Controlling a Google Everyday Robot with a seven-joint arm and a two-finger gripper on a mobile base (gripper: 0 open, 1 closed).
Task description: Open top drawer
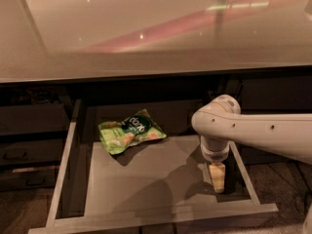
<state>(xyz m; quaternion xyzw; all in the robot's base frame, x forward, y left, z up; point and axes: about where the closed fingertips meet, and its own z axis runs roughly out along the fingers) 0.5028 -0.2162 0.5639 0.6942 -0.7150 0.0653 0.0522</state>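
Drawer (146, 182) juts toward camera, long axis left-right; end effector (218, 177) hangs inside at right, opening indiscernible.

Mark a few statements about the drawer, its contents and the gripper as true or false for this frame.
1. The drawer stands pulled out from under the counter. True.
2. The drawer holds nothing. False: a green bag lies in it, toward the back left.
3. The gripper hangs inside the drawer, near its right side and toward the front. True.
4. The arm reaches in from the left of the picture. False: it comes in from the right.
5. The gripper is holding the bag. False: the bag lies apart from it, with bare drawer floor between them.
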